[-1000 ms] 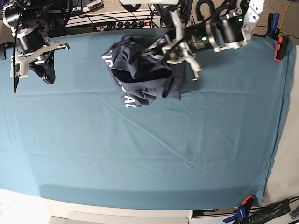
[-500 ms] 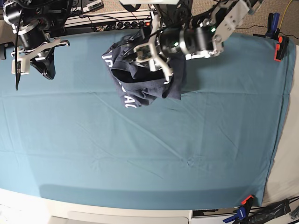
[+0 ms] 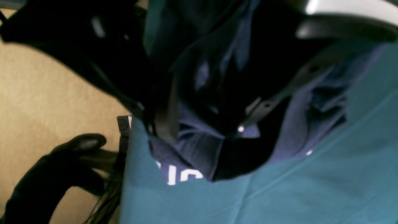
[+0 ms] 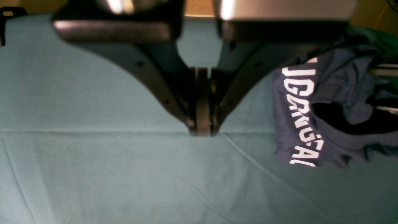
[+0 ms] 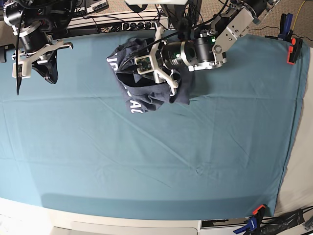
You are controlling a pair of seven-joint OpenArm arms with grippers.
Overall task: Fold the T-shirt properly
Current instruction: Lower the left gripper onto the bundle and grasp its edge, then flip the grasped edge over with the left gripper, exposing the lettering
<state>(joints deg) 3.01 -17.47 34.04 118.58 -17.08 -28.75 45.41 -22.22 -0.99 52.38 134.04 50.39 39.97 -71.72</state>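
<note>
**Crumpled cotton, folding not yet begun**

Dark navy cotton lies in a bunched heap: the T-shirt [image 5: 146, 81] sits near the far edge of the tabletop [image 5: 156, 161], on the teal table cloth [image 5: 98, 142], rumpled and partly rolled over itself; white block lettering [image 4: 300, 115] runs along its near-left edge, and a dark opening, whether neck or sleeve I cannot say, gapes in the middle of the pile.

By my judgement the task is at its very start; no sleeve is laid out, no hem is straight, no fold is made; the garment must first be spread flat, then folded, so nearly all the work is left.

The left gripper [image 5: 159, 66] is down over the middle of the heap, its dark fingers [image 5: 172, 82] part open and reaching into the fabric; in the left wrist view dark fingers are buried among folds of the shirt [image 3: 199, 146], yet whether any cloth is pinched between them I cannot tell.

The right gripper [image 4: 201, 129] is well apart from the shirt, at the far-left corner of the tabletop; its jaws are pressed together with nothing between them, tips just above bare cloth.

A row of power sockets [image 5: 132, 24] lies beyond the far edge; clamps [image 5: 292, 49] pin the cloth at the right.
</note>
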